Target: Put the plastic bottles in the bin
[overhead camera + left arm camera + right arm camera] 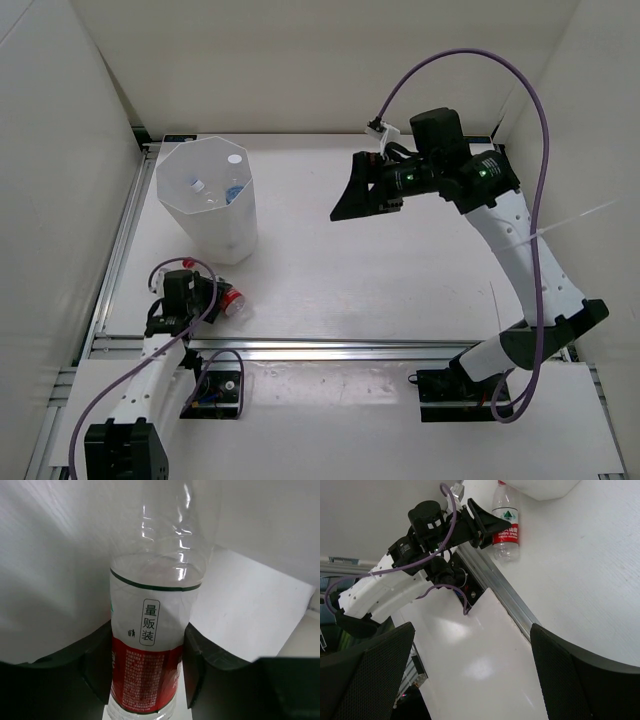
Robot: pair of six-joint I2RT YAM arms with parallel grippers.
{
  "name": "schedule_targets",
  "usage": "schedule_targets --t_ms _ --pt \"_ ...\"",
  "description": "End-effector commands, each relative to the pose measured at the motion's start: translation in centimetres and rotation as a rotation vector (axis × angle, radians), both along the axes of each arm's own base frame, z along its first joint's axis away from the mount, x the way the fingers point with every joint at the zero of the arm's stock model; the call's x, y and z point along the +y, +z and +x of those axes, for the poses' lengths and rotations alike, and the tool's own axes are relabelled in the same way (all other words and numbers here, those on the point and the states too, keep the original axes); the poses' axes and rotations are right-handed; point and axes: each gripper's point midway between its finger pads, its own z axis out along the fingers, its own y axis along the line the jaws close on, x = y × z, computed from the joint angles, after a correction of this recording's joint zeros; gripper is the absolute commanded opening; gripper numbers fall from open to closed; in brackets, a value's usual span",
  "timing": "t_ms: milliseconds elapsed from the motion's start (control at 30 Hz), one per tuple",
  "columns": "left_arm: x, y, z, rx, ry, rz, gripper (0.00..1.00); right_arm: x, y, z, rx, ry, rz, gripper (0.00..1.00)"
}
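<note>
The red-labelled bottle [148, 645] lies on the table at the near left, its red cap [233, 298] pointing back and to the left. My left gripper [208, 298] is shut on its body, a black finger [97, 660] pressed against each side of the label. The white faceted bin [172, 205] stands just behind, and inside it lie other plastic bottles [234, 192], one with a blue label. My right gripper [352, 196] hangs open and empty high over the table's back middle. In the right wrist view the held bottle [505, 522] shows far off beside the bin's base [540, 487].
An aluminium rail [350, 347] runs along the table's near edge, with another rail [120, 235] down the left side. White walls close in the left, back and right. Purple cables [540, 150] loop off both arms.
</note>
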Motion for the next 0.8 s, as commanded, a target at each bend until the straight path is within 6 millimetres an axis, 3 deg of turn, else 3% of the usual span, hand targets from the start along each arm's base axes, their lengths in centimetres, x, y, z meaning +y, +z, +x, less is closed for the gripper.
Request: schedule_targets --t_ms 0,33,100,133,167,233,267,367,400,467,533,567,600,633,667,733,767 --pt "-0.6 2.0 0.9 -0.073 -0.052 -0.008 0.53 0.2 0.3 -0.1 0.000 0.034 0.008 1.00" --pt "-0.6 2.8 1.0 -0.083 -0.052 -0.007 0.53 0.2 0.3 -0.1 0.000 0.034 0.008 1.00" --pt "-0.8 6.3 1.4 -0.123 -0.047 -0.027 0.53 0.4 0.1 0.3 0.000 0.034 0.008 1.00" --pt "-0.5 6.1 -0.4 -0.040 -0.003 -0.042 0.55 0.5 0.3 0.4 -0.008 0.034 0.013 1.00" --pt "0.2 8.9 -0.4 -0.063 0.048 -0.029 0.56 0.5 0.3 0.4 0.001 0.029 0.014 1.00" --pt "0.8 11.7 -1.9 -0.051 0.115 -0.043 0.56 0.8 0.4 0.5 -0.007 0.036 0.026 1.00" --pt "1.4 14.9 -3.3 -0.061 0.139 -0.021 0.56 1.0 -0.1 0.9 0.006 0.032 0.024 1.00" --pt "2.8 20.9 -4.8 -0.142 0.210 0.023 0.58 1.3 -0.5 1.2 0.009 0.028 0.029 1.00" --pt "3.3 25.6 -5.1 -0.254 0.211 0.050 0.58 1.3 -0.9 1.0 0.025 0.036 0.026 1.00" --pt "4.6 29.5 -4.1 -0.339 0.187 0.179 0.59 1.5 -0.9 1.2 0.028 0.039 0.039 1.00" --pt "5.1 35.8 -2.2 -0.531 0.151 0.282 0.61 1.7 -1.2 1.2 0.040 0.047 0.039 1.00" --pt "5.4 36.5 -0.4 -0.540 0.100 0.377 0.61 1.8 -1.0 1.2 0.036 0.054 0.048 1.00" --pt "5.9 38.6 0.5 -0.590 0.106 0.429 0.62 2.0 -1.5 1.5 0.047 0.054 0.041 1.00" --pt "6.0 39.5 1.6 -0.610 0.094 0.461 0.62 2.2 -1.5 1.8 0.057 0.050 0.041 1.00" --pt "6.2 40.0 4.3 -0.612 0.070 0.513 0.63 2.4 -1.2 1.8 0.057 0.060 0.050 1.00" --pt "6.2 41.2 6.5 -0.610 0.033 0.561 0.65 2.9 -0.4 2.3 0.042 0.069 0.066 1.00" --pt "6.4 40.0 8.9 -0.549 -0.005 0.598 0.66 3.0 -0.3 2.4 0.045 0.069 0.065 1.00"
